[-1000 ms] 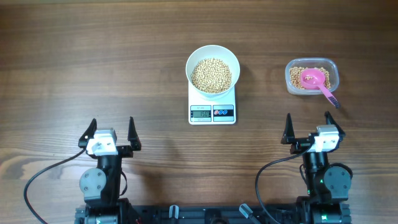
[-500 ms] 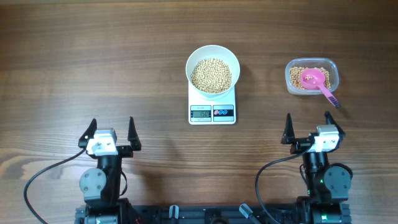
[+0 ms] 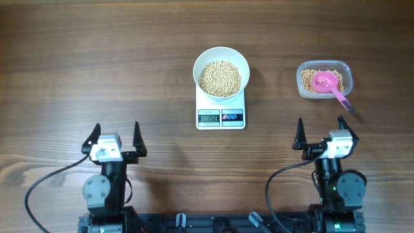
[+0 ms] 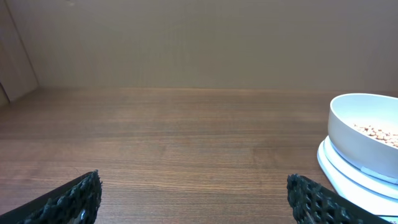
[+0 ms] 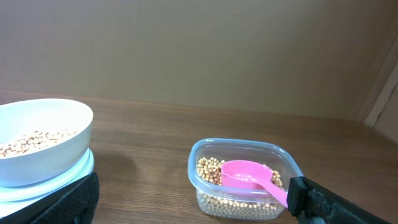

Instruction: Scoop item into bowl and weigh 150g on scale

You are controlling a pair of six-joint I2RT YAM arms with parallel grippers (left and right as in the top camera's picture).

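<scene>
Both the left gripper [image 3: 117, 129] and right gripper [image 3: 320, 124] are parked near, wide open and empty, and the reading of the square white scale [image 3: 220, 118] could be upset if the round white bowl [image 3: 198, 70] of small tan beans [image 3: 219, 77] upon it were nudged.

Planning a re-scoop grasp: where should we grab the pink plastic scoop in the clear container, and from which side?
Take the pink plastic scoop by its handle, the part jutting past the clear plastic container's rim toward the right gripper. Come from above, jaws across the thin handle: its cup lies in the tan beans, while the overhanging handle is likely free underneath.
</scene>
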